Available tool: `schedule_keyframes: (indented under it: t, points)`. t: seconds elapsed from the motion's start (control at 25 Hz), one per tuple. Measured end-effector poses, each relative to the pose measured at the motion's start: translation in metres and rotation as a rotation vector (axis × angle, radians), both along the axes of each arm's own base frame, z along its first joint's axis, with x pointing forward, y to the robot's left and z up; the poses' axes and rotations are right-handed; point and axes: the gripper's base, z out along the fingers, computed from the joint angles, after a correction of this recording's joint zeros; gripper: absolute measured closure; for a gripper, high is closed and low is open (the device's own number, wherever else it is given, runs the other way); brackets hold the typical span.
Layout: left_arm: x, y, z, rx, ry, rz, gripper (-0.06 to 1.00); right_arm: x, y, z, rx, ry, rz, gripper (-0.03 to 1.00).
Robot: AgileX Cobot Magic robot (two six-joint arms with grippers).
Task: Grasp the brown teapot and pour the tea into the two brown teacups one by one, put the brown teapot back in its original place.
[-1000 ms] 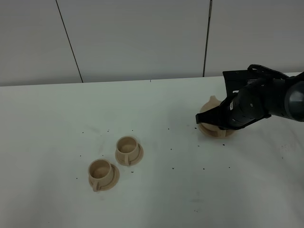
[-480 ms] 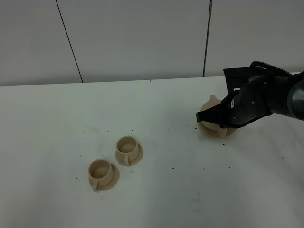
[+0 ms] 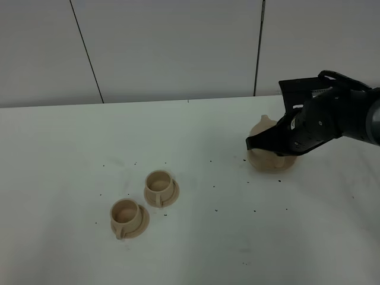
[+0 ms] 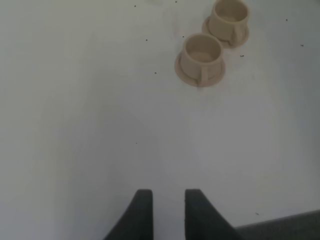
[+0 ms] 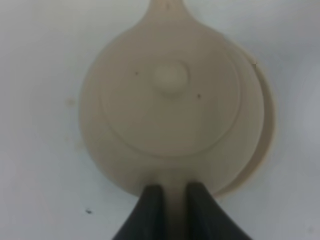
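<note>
The brown teapot (image 5: 170, 95) fills the right wrist view, lid knob up and spout pointing away. My right gripper (image 5: 170, 192) is shut on its loop handle. In the high view the right arm (image 3: 323, 124) covers most of the teapot (image 3: 261, 130), which hangs just over its wide saucer (image 3: 270, 166), the original place. The two brown teacups (image 3: 158, 182) (image 3: 126, 212) stand on small saucers at the front left, handles toward the front. The left wrist view shows both cups (image 4: 201, 51) (image 4: 230, 12) far ahead of my left gripper (image 4: 167, 195), whose fingers stand slightly apart around nothing.
The white table (image 3: 196, 237) carries small dark specks around the cups and the pot. A grey panelled wall (image 3: 178, 47) rises behind its far edge. The left arm does not show in the high view.
The right arm has risen a little with the teapot in its grip, so the pot sits slightly higher over its saucer. Cups and left gripper have not moved.
</note>
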Motion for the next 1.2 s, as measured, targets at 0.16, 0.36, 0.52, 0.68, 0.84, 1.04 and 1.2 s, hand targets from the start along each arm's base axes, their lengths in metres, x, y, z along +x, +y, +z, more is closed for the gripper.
schedule_keyframes:
  t: [0.16,0.36,0.52,0.68,0.84,1.04,1.2]
  points:
    - [0.000,0.000,0.000,0.000,0.000,0.000,0.71,-0.003,-0.001,0.016,-0.002,-0.034,0.029,0.87]
    - [0.000,0.000,0.000,0.000,0.000,0.000,0.71,-0.010,0.000,0.028,-0.006,-0.017,0.095,0.87]
    - [0.000,0.000,0.000,0.000,0.000,0.000,0.71,-0.018,0.004,0.035,0.014,0.011,0.176,0.87]
    - [0.000,0.000,0.000,0.000,0.000,0.000,0.71,-0.025,0.009,0.045,0.052,0.015,0.276,0.87]
    - [0.000,0.000,0.000,0.000,0.000,0.000,0.71,-0.032,0.015,0.053,0.085,0.008,0.379,0.87]
    - [0.000,0.000,0.000,0.000,0.000,0.000,0.71,-0.042,0.033,0.053,0.078,0.004,0.516,0.87]
    - [0.000,0.000,0.000,0.000,0.000,0.000,0.71,-0.056,0.055,0.053,0.052,-0.016,0.630,0.87]
